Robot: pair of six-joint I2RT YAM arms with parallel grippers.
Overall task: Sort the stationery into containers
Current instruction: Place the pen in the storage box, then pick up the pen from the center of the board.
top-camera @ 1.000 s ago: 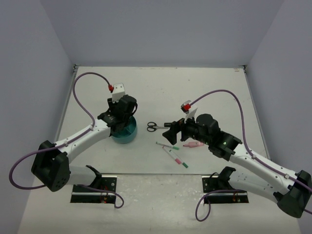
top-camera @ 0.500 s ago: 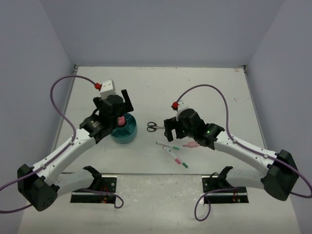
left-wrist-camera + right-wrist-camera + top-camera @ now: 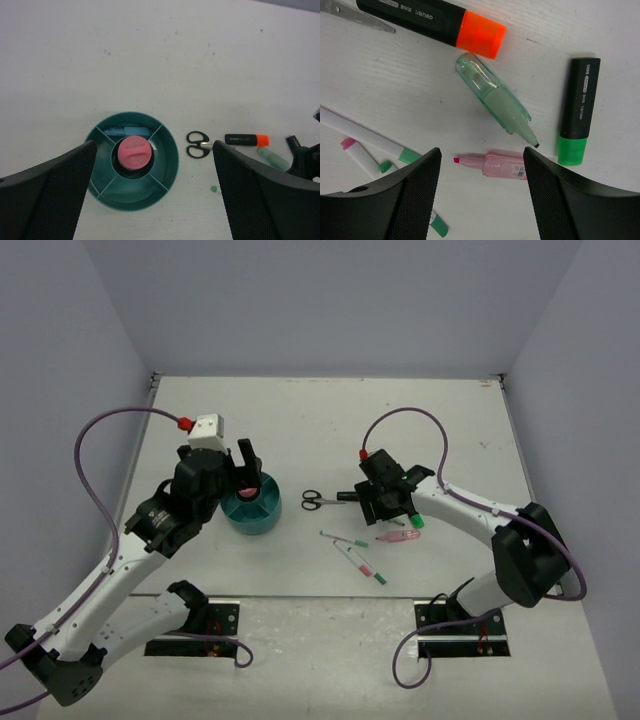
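The round teal organizer [image 3: 252,510] stands left of centre; in the left wrist view [image 3: 165,170] a pink round piece [image 3: 134,152] sits in its middle cell and a light-blue pen [image 3: 125,131] in a far cell. My left gripper [image 3: 248,470] hangs open and empty above it [image 3: 154,150]. Black-handled scissors [image 3: 312,500] and an orange-capped highlighter [image 3: 430,20] lie to the right. My right gripper [image 3: 390,512] is open, empty, low over the pink tube [image 3: 502,164], which lies between its fingers. A pale-green pen [image 3: 495,100] and a green-capped highlighter [image 3: 579,115] lie beside it.
Thin white pens [image 3: 345,538] with green and pink caps lie in front of the scissors, also in the right wrist view [image 3: 365,137]. A scissor blade [image 3: 355,15] shows at the top left there. Purple cables loop over both arms. Grey walls bound the table.
My left gripper has risen and drawn back from the organizer, leaving the pink piece in its middle. My right arm has swung round and lowered over the pink tube.
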